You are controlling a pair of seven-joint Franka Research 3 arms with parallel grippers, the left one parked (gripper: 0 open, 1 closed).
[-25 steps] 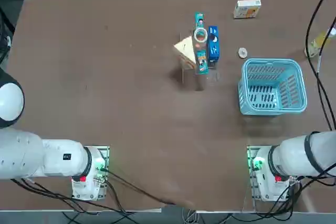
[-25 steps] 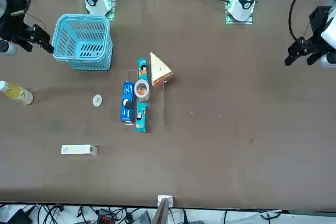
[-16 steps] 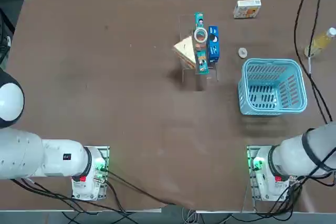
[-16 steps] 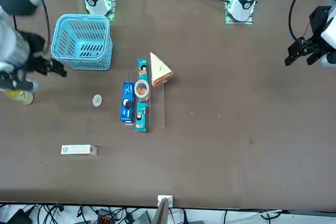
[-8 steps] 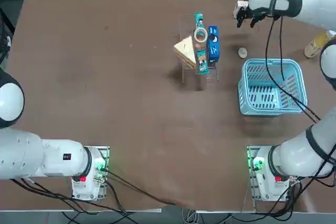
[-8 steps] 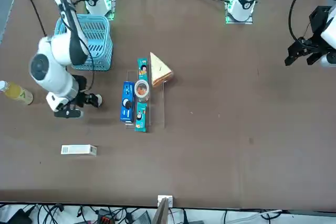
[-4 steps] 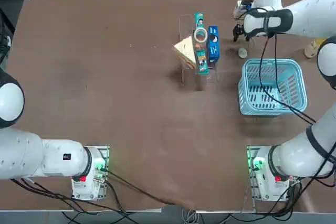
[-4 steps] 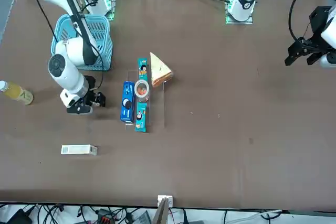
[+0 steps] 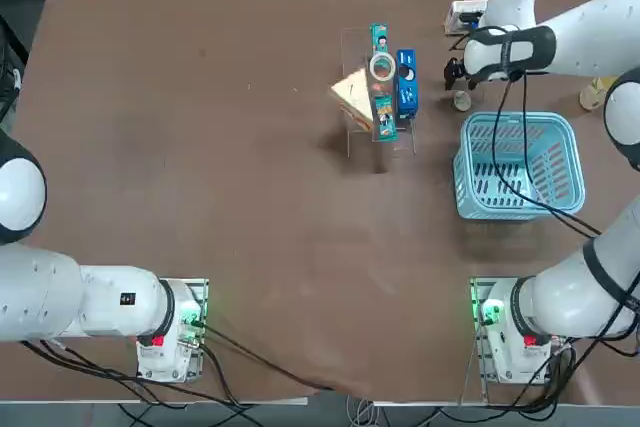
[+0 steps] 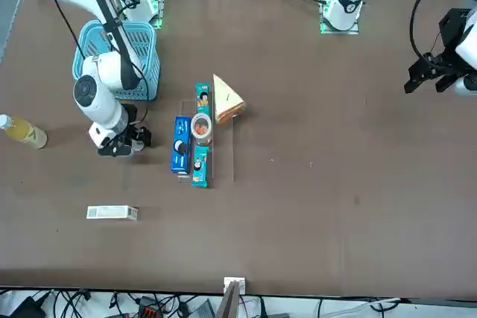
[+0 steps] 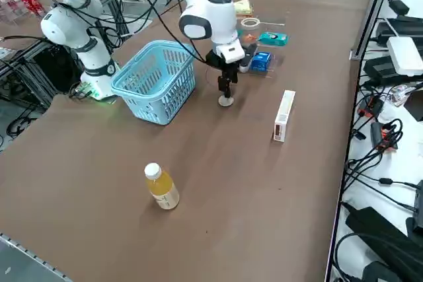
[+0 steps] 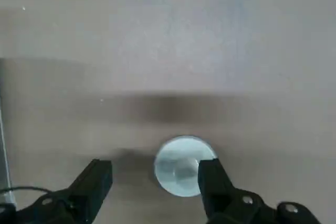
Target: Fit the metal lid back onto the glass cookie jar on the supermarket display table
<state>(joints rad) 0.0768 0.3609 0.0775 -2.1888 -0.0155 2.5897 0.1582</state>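
Your right pincer (image 12: 155, 179) spread wide above the metal lid (image 12: 182, 165), a flat round silver disc lying on the table (image 9: 200, 147), at three o'clock from the glass cookie jar (image 9: 382, 68).

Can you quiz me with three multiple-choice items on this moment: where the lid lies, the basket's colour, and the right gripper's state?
1. Where does the metal lid lie?
A. On the supermarket display table, beside the basket
B. Inside the basket
C. On the glass cookie jar

2. What colour is the basket?
A. Red
B. Light blue
C. Yellow

3. What state is the right gripper in?
A. Shut on the lid
B. Shut on the jar
C. Open, low over the lid

Answers:
1. A: the side view shows the lid flat on the tabletop next to the basket, with the glass cookie jar apart from it, among the packets.
2. B: the front, top and side views show light blue plastic mesh.
3. C: the wrist view shows the fingers spread, one overlapping the lid's edge, the other well clear of it.
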